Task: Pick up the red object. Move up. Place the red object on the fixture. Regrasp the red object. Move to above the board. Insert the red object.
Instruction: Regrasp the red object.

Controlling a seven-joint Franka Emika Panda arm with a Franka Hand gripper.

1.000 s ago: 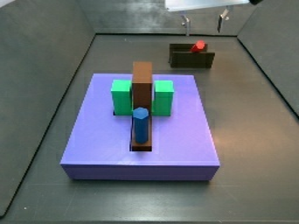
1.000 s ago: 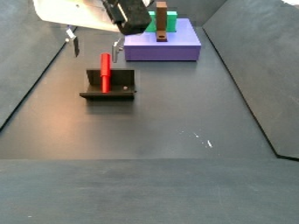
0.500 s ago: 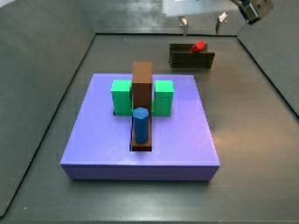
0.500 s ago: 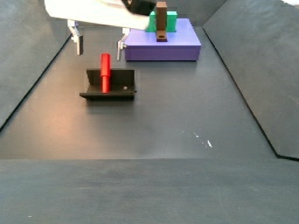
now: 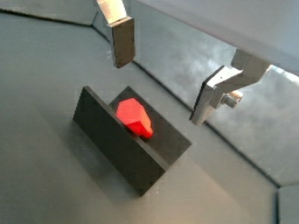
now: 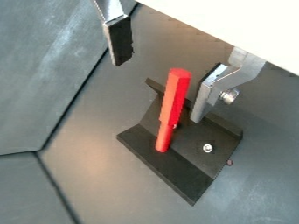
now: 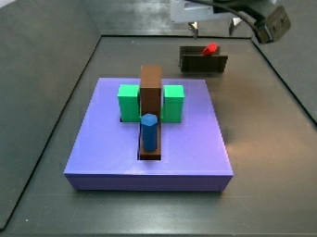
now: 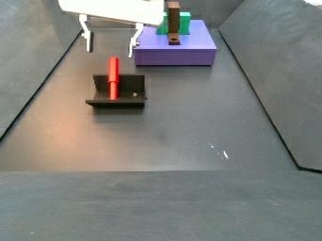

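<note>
The slim bright red peg point(image 8: 113, 77) leans tilted in the small dark bracket fixture point(image 8: 117, 94); the gripper point(image 8: 111, 40) hovers above it, fingers spread, apparently empty.

Gripper point(image 7: 212, 20) mostly cut off by frame edge; board point(image 8: 176, 52) partly hidden.

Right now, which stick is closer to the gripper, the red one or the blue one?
The red peg, leaning in the fixture just below the open gripper. The blue cylinder stands far off on the purple board.
</note>
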